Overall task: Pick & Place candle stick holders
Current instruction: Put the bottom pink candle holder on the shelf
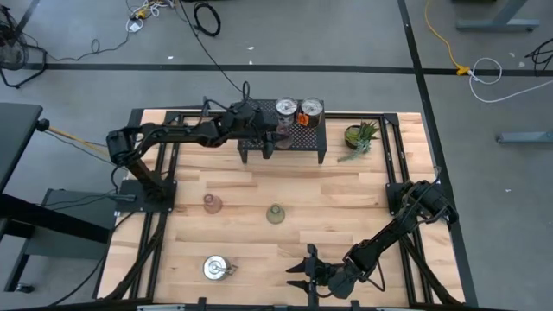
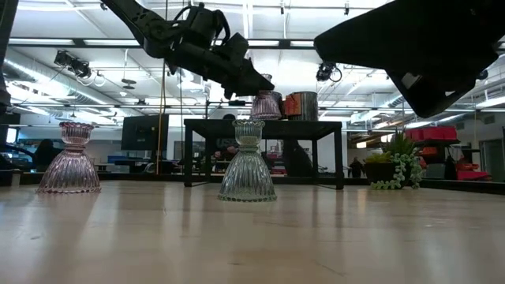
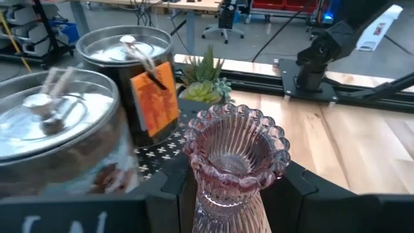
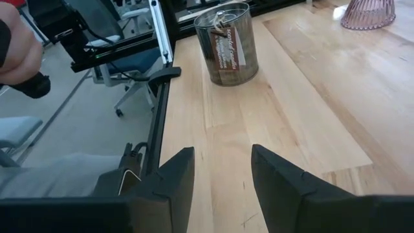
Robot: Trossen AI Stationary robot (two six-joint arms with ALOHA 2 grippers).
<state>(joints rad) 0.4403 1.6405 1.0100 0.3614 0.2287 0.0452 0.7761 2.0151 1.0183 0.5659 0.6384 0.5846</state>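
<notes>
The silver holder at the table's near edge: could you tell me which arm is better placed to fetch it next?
Probably the right. Its open gripper hovers beside the silver holder, free. The left gripper is far off at the black rack, shut on a pink glass holder.

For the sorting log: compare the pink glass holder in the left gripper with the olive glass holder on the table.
The pink glass holder is clamped in the left gripper above the black rack; the olive glass holder stands free mid-table. One is pink, the other greenish. Both are upright, ribbed glass with flared bases. The right gripper waits open near the front edge.
</notes>
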